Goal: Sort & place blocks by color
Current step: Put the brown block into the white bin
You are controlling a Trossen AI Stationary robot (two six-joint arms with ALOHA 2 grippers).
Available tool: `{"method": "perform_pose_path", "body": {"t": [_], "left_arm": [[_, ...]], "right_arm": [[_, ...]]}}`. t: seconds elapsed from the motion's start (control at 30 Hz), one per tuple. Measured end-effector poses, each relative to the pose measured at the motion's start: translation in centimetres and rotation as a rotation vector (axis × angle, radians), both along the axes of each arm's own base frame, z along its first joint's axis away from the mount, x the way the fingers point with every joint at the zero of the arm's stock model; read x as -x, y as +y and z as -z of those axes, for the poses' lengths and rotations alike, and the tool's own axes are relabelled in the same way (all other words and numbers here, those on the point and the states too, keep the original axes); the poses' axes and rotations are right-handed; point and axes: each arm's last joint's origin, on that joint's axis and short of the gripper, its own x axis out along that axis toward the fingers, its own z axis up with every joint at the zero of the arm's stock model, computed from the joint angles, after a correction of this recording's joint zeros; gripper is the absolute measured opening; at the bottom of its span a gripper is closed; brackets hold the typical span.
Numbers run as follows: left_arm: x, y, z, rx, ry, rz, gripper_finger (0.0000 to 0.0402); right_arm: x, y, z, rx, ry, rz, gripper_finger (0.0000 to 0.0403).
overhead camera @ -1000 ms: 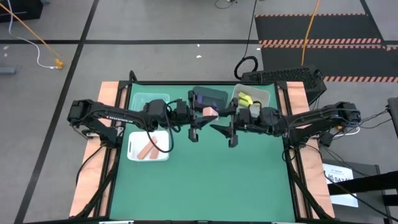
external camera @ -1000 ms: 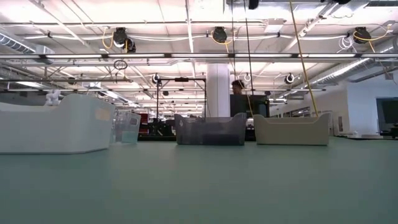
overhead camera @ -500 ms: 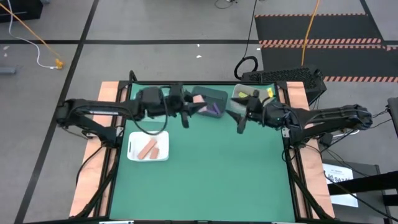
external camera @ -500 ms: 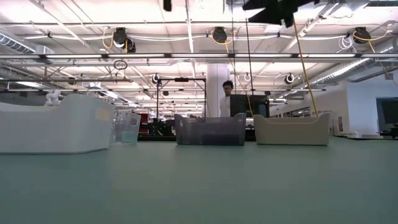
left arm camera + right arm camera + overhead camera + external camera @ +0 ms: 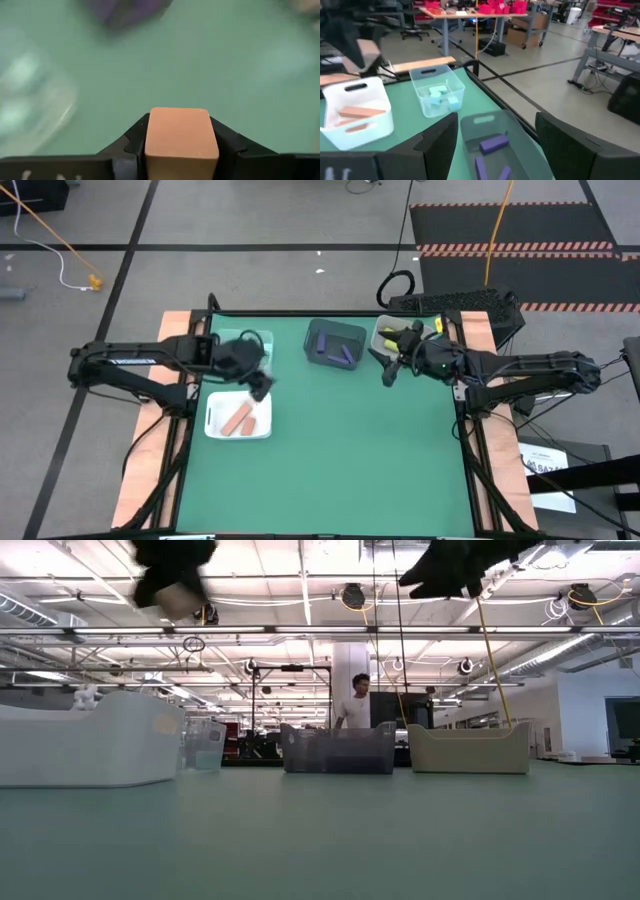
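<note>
A salmon-orange block (image 5: 181, 137) sits between the fingers of my left gripper (image 5: 260, 383), high over the far right corner of the white bin (image 5: 214, 426). That bin holds two salmon blocks (image 5: 238, 420). A clear bin (image 5: 438, 75) holds mint blocks (image 5: 439, 92), a dark bin (image 5: 335, 330) holds purple blocks (image 5: 343, 355), and a beige bin (image 5: 424, 333) holds yellow blocks (image 5: 393, 331). My right gripper (image 5: 387, 370) hangs open and bare next to the beige bin, high above the table. My left gripper pinches the salmon-orange block by two opposite sides (image 5: 150, 137) between its two fingers. The fingers slant downward from the table's left. The block is lifted clear, well above the table, its broad end face turned outward past the fingertips.
The bins stand in a row along the table's far edge, with the white bin nearer on the left. The green mat (image 5: 350, 450) stretches bare toward the near edge. A person (image 5: 352, 710) stands in the room beyond the table.
My left gripper has carried the salmon-orange block from the middle of the far side toward the table's left, over the white bin, tipping downward and rolling as it went. My right gripper has drawn back toward the table's right, beside the beige bin.
</note>
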Motion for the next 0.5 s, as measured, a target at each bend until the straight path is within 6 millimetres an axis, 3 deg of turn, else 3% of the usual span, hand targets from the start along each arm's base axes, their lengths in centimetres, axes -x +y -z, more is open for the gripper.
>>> {"method": "perform_pose_path", "body": {"t": [0.2,0.5], "left_arm": [[2.4,-1.2,3.9,0.086,0.346,-0.089,0.0130],[3.7,-2.1,10.3,0.204,0.476,-0.176,0.0130]], "right_arm": [[0.1,-0.5,1.4,-0.021,0.026,0.031,0.0256],[0.4,-1.1,3.2,-0.068,0.054,0.071,0.0256]]}}
